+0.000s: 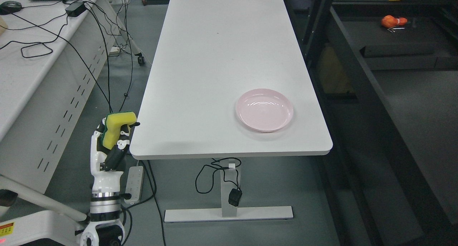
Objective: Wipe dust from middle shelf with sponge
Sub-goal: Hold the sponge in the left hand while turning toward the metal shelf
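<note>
My left hand (111, 138) is at the lower left, raised beside the near left corner of the white table (214, 60). Its fingers are curled around a yellow sponge with a green scouring side (116, 126), held upright well above table height. The hand is just left of the table edge and not over it. A dark shelf unit (386, 53) stands along the right side of the picture, with dark flat shelf boards. My right arm does not show.
A pink plate (264, 109) lies on the table near its near right corner. An orange object (393, 21) lies on the dark shelf at the upper right. A white desk (32, 53) with cables, a mouse and a laptop stands at the left. A power strip (134, 183) lies on the floor.
</note>
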You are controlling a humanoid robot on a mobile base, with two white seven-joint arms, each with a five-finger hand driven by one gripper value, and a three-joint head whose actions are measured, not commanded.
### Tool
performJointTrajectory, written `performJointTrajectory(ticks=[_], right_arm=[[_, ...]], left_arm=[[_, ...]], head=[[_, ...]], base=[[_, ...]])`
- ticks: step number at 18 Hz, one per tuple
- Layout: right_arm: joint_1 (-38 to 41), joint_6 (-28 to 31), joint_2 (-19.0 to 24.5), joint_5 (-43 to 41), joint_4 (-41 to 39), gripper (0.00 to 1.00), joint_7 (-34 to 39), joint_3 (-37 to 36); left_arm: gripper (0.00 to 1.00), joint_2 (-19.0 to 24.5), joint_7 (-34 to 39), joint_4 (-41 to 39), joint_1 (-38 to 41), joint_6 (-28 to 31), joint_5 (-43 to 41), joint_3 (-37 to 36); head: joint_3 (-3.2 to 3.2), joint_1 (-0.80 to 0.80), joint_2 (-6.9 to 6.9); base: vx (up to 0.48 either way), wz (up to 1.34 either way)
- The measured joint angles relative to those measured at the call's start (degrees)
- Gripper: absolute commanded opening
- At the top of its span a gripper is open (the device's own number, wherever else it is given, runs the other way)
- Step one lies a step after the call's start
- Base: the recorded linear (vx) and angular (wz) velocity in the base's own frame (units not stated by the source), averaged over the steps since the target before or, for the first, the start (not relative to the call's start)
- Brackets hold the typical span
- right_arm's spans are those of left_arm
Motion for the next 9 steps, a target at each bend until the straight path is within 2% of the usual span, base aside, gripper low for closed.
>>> performJointTrajectory(ticks=[9], right_arm=[[-0.01, 0.00, 0.00, 0.00, 0.00, 1.00, 0.00, 0.00]], left_arm=[[0.01, -0.05, -0.24, -2.06, 4.03, -1.15, -1.33, -1.45]], head=[[0.00, 0.00, 0.00]], base=[[-0.274, -0.21]])
